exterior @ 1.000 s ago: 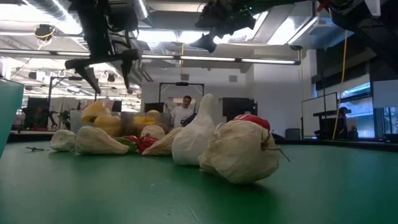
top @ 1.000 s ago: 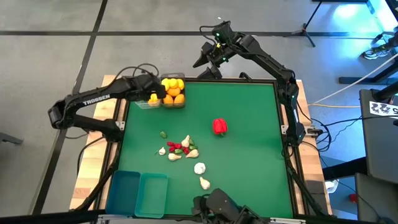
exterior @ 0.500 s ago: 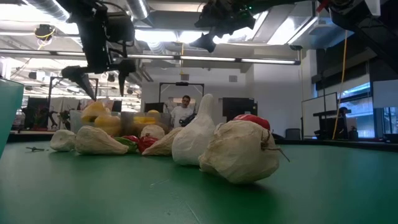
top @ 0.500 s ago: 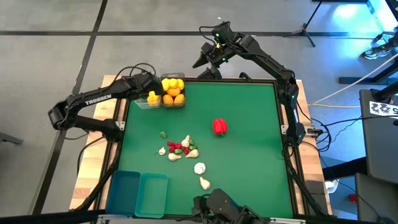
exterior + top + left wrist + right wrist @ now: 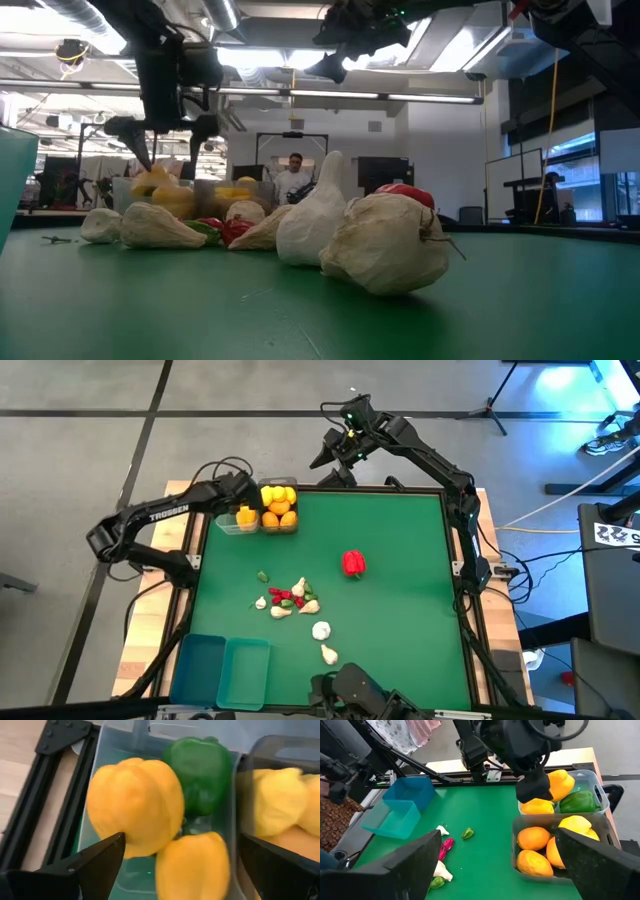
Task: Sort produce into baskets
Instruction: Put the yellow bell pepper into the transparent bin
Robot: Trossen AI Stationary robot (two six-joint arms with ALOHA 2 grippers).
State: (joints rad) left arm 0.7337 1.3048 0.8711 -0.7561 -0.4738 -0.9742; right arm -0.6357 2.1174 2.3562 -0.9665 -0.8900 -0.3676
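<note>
Two translucent teal-blue plastic bins (image 5: 222,668) are sitting at the green table's (image 5: 400,610) near corner and two clear bins (image 5: 262,519) at the far corner, holding two yellow peppers (image 5: 134,805), one green pepper (image 5: 203,766), lemons and oranges. One red pepper (image 5: 353,563) is lying alone mid-table beside scattered garlic bulbs (image 5: 321,630). The left gripper (image 5: 243,494) is hovering spread wide and empty over the pepper bin, the right gripper (image 5: 335,452) is hanging wide open beyond the far edge.

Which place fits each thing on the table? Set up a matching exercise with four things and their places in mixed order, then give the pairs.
Things:
1. red bell pepper
2. oranges
3. green bell pepper
4. teal baskets

Places:
A. near corner of the table on the left arm's side
B. clear bin shared with lemons
C. alone on the green mat
D. clear bin shared with yellow peppers

Pairs: 1-C, 2-B, 3-D, 4-A
</note>
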